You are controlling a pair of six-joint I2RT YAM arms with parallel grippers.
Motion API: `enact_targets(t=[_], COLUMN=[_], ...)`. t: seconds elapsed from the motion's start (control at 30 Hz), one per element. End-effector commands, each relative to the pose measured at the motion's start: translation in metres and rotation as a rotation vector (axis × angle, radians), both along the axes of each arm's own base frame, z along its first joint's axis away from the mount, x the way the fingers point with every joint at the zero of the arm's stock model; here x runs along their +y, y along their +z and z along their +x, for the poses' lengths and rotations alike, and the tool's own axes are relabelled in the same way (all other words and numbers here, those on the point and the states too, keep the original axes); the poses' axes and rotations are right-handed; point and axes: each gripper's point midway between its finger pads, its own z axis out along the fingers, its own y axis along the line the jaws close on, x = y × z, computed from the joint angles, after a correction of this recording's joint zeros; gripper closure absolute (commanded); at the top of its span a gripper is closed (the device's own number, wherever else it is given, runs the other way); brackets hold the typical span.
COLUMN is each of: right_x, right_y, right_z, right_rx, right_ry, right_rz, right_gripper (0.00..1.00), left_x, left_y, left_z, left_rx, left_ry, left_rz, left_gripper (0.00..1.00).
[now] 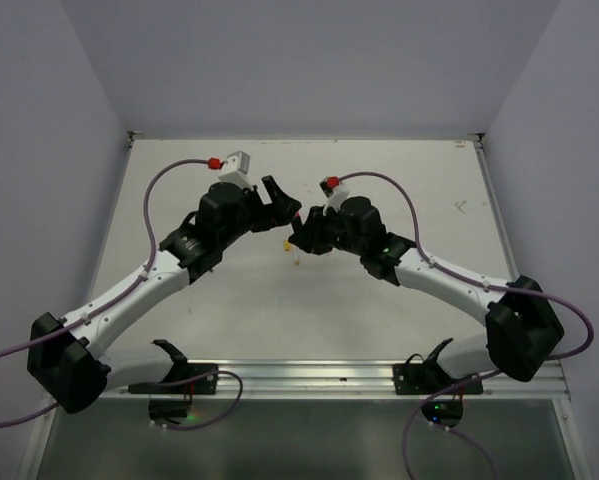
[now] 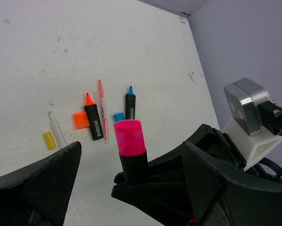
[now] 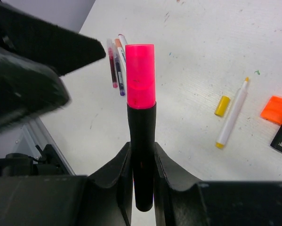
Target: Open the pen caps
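1. Pink cap [image 3: 140, 75] is seated on the black highlighter [image 3: 143, 155], which is clamped upright by the right gripper [image 3: 143, 162] above the table [image 3: 202, 56].
2. The left gripper [image 2: 131, 149] is spread wide, with the cap between its fingers, ungripped.
3. Step in hand: alignment for uncapping.
4. Next, the left jaws should be closed on the cap alone, then drawn along the pen's axis.

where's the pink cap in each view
top external: cannot be made out at the centre.
left wrist: lower centre, pink cap atop the black highlighter, between the open left fingers.
right wrist: upper centre, with the highlighter clamped by the right fingers.
shared landmark: loose yellow cap, both wrist views.
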Motion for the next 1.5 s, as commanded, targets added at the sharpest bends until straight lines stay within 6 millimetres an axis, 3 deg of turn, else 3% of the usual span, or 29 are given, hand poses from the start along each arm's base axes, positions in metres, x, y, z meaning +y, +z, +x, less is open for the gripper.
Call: enact_targets(t=[0.0,0.03,0.1,0.27,0.53,0.73,1.03,1.33,1.47], right_x=[-0.009,-0.009,-0.01,-0.002,0.008,0.013,0.018,0.021,0.022], right_y=[0.02,0.024,0.031,0.052,0.088,0.119,0.132,0.134,0.13], right_z=[-0.004,-0.005,-0.011,-0.03,-0.058,-0.071,-0.072,-0.066,-0.065], right_rx=[-0.04,-0.045,-0.055,-0.078,-0.121,-0.192,-0.238,-0.257,-0.252], right_ry=[-0.021,-0.016,0.009,0.139,0.309,0.404,0.439,0.433,0.429], right_rz=[0.03,0.034,0.04,0.061,0.147,0.202,0.235,0.233,0.231], right_gripper=[1.0,1.0,1.0,1.0,1.0,1.0,1.0,1.0,1.0], left_x=[0.007,0.007,0.016,0.016,-0.002,-0.008,-0.01,-0.01,-0.011], left_y=[0.025,0.039,0.038,0.051,0.083,0.089,0.096,0.103,0.103], left_z=[0.001,0.004,0.002,-0.004,-0.034,-0.049,-0.064,-0.069,-0.07], left_rx=[-0.101,-0.159,-0.169,-0.254,-0.415,-0.437,-0.469,-0.496,-0.496], left_ry=[-0.112,-0.137,-0.188,-0.308,-0.555,-0.639,-0.711,-0.734,-0.739], left_rz=[-0.079,-0.127,-0.17,-0.203,-0.277,-0.344,-0.419,-0.434,-0.437], left_gripper=[0.1,0.08,0.08,0.08,0.16,0.2,0.33,0.52,0.67])
